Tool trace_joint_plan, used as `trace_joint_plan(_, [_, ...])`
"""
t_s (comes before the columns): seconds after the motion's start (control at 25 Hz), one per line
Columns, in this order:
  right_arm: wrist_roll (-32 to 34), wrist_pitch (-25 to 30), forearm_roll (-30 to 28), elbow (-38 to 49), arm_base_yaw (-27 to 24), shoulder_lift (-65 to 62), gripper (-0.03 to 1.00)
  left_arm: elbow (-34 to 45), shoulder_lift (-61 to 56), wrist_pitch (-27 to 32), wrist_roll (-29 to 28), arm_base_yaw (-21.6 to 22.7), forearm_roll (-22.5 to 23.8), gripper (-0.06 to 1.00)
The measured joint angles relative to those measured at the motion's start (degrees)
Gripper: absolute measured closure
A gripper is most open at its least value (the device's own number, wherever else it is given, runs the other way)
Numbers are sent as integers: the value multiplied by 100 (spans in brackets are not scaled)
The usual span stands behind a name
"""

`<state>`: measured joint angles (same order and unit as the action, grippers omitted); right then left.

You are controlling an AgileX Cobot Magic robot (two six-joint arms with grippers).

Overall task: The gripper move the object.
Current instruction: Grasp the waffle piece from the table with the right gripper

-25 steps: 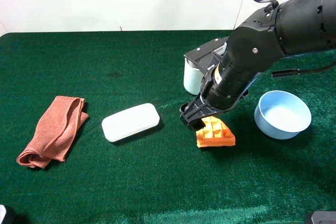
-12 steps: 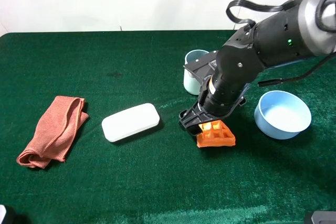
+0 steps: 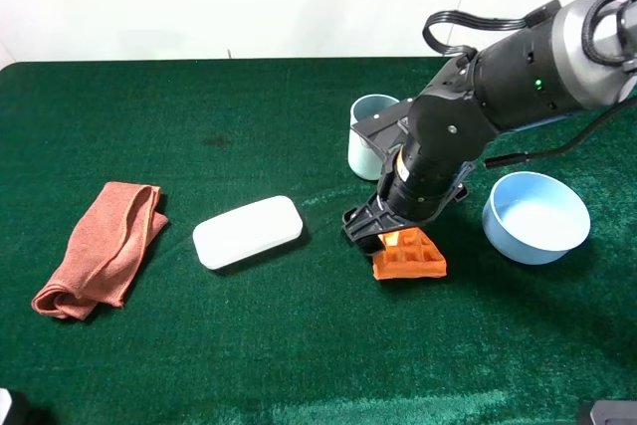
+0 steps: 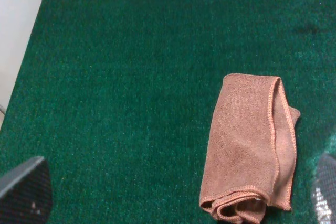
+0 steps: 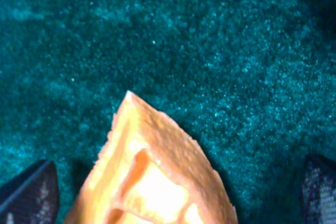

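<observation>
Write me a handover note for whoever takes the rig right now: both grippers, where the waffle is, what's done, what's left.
Right gripper: open, down low at the table, jaws on either side of the pointed end of the waffle wedge, not closed on it.
Left gripper: open, holding nothing, held up high, facing the folded cloth on the left of the table.
Waffle wedge: lying on the green table, between the white box and the blue bowl, in front of the cup.
Done: approach to the wedge.
Left: close on it, lift, move it.
</observation>
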<state>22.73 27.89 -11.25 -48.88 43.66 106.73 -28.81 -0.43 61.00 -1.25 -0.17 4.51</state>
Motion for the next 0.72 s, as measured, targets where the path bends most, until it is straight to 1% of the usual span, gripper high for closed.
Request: trace_joint_plan(0.72, [112, -26, 23, 0, 0, 283, 27, 0, 0, 0, 0, 0, 0, -5])
